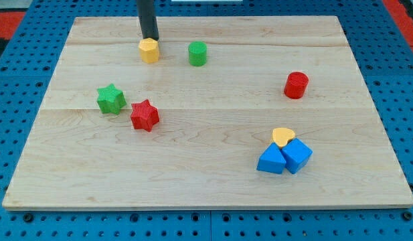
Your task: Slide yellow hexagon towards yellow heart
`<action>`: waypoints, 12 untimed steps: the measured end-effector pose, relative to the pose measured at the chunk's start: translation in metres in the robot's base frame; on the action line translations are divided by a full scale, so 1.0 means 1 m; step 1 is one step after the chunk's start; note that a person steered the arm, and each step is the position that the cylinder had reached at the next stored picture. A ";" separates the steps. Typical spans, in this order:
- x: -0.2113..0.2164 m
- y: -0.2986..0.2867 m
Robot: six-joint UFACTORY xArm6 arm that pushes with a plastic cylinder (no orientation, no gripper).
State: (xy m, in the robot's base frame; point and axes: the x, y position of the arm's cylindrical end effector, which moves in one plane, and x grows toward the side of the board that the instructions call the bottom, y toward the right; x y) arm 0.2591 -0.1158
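My tip (150,39), a bare rod end with no gripper to spread or press together, touched the top edge of the one yellow hexagon (149,51). Outward from it on the counter (206,187) lay one green cylinder (197,53), one green star (111,99), one red star (144,115), one red cylinder (296,85), and farthest, one yellow heart (282,136) touching two blue blocks (284,158).

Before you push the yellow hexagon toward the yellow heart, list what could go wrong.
1. My tip sits at the yellow hexagon's top edge; a push from here would likely send it toward the view's bottom, not right toward the yellow heart.
2. The two blue blocks touch the heart, so arriving hard may scatter them.
3. An off-centre push could let the hexagon slip sideways toward the green cylinder.
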 end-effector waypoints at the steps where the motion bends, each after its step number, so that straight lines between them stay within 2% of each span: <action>1: 0.005 -0.001; 3: 0.039 -0.014; 5: 0.049 -0.040; 9: 0.063 0.019; 12: 0.102 0.024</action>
State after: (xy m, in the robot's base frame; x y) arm 0.3613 -0.0915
